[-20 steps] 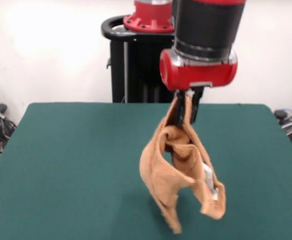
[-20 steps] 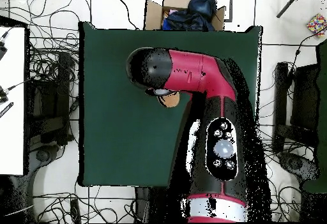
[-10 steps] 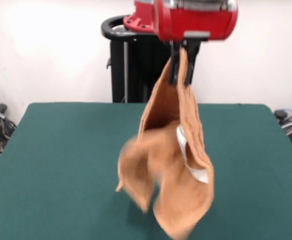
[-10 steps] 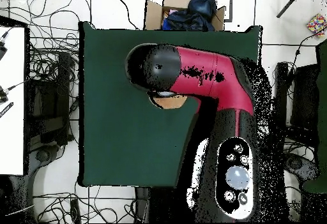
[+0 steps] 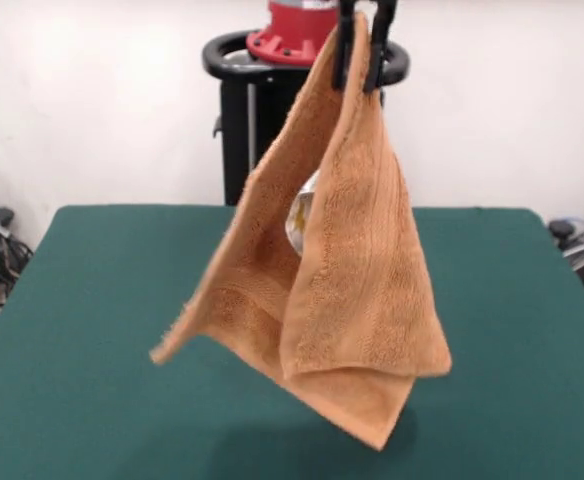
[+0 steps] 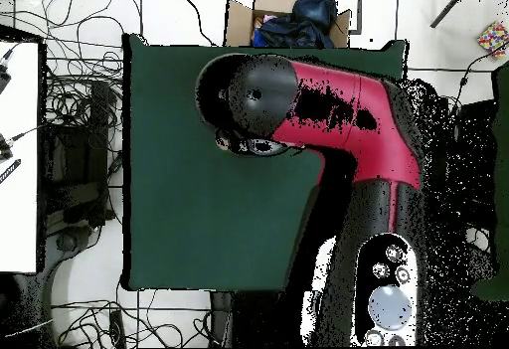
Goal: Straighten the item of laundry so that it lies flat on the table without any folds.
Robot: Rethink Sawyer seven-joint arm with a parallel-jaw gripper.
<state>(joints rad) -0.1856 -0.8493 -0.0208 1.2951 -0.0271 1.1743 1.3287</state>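
At the twelve o'clock edge of the front view we see the gripper (image 5: 359,45), its two black fingers (image 5: 342,50) pinched narrow on the top corner of the washcloth (image 5: 342,290). The jaws hold the cloth by that one corner and nothing else touches it.

From the pinched corner the washcloth hangs straight down, clear of the table (image 5: 92,330). It is not spread out: it drapes in two overlapping layers, a front panel falling toward five o'clock and a back panel spreading toward eight o'clock. Its lowest point, a corner at about six o'clock, hangs above the green surface without touching it. A woven border band (image 5: 357,345) runs lengthwise down the front panel toward its lower edge. Between the two layers, just below the middle of the hanging edge, we see a small pale patch (image 5: 300,212); we cannot tell what it is.

Behind the cloth, toward twelve o'clock, stands the black pedestal (image 5: 262,140) with a red ring on top.

In the overhead view the red and black arm (image 6: 338,126) reaches from five o'clock across the table toward its centre, and its round black head covers the gripper and the washcloth, so we see neither of them there. Beyond the table's twelve o'clock edge sits a cardboard box (image 6: 288,17) with dark blue fabric in it, and cables (image 6: 70,116) lie tangled on the floor at nine o'clock.
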